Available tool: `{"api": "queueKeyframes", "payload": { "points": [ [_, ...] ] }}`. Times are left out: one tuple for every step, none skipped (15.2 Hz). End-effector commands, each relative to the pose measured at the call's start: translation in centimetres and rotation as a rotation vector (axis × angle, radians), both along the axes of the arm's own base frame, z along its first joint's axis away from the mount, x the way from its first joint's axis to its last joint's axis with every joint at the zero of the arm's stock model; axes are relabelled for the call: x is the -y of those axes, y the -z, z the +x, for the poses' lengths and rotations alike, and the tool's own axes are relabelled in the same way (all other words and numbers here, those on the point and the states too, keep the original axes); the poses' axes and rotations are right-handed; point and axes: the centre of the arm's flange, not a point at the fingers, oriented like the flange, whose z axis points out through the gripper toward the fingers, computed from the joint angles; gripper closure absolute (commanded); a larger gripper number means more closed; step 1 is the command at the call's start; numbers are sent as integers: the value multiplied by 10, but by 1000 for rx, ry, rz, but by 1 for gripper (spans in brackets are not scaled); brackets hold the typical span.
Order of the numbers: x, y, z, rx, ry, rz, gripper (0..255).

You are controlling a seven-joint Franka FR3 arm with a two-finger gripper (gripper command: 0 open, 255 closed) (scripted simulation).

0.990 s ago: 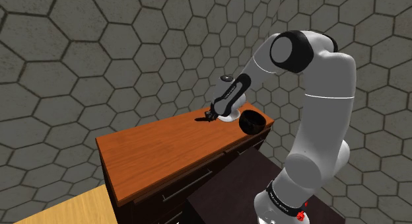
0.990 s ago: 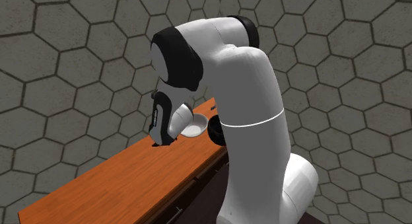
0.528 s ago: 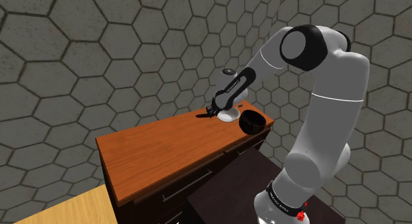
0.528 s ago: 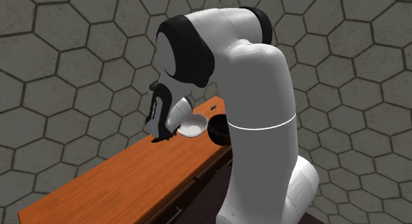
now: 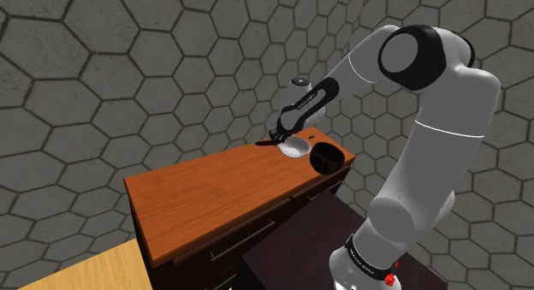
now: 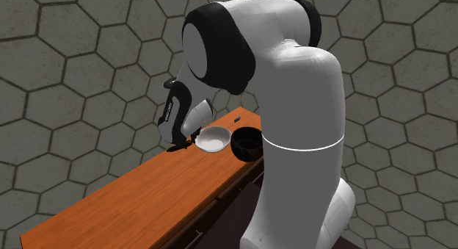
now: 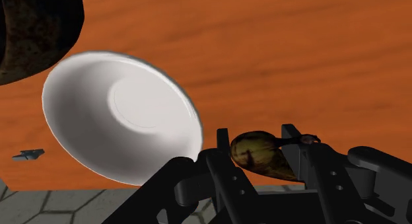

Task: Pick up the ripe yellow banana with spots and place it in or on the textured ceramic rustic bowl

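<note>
1. The banana, brownish yellow and mottled, sits clasped between the two black fingers.
2. The gripper is closed down to the banana's width and holds nothing else.
3. In the shoulder view the gripper hangs over the wooden cabinet top, at the left rim of the white bowl.
4. The white bowl lies just beside the banana and is bare inside.
5. The dark, rough-textured bowl stands just beyond the white one, on its far side from the banana.
6. In the second exterior view the gripper, white bowl and dark bowl line up from left to right.
</note>
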Motion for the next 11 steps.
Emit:
{"api": "queueKeyframes", "payload": {
  "points": [
    [0, -11, 0, 0, 0, 0, 255],
    [0, -16, 0, 0, 0, 0, 255],
    [0, -21, 0, 0, 0, 0, 255],
    [0, -26, 0, 0, 0, 0, 255],
    [0, -32, 0, 0, 0, 0, 255],
    [0, -37, 0, 0, 0, 0, 255],
    [0, -42, 0, 0, 0, 0, 255],
    [0, -48, 0, 0, 0, 0, 255],
    [0, -53, 0, 0, 0, 0, 255],
    [0, -58, 0, 0, 0, 0, 255],
    [0, -63, 0, 0, 0, 0, 255]
  ]
}}
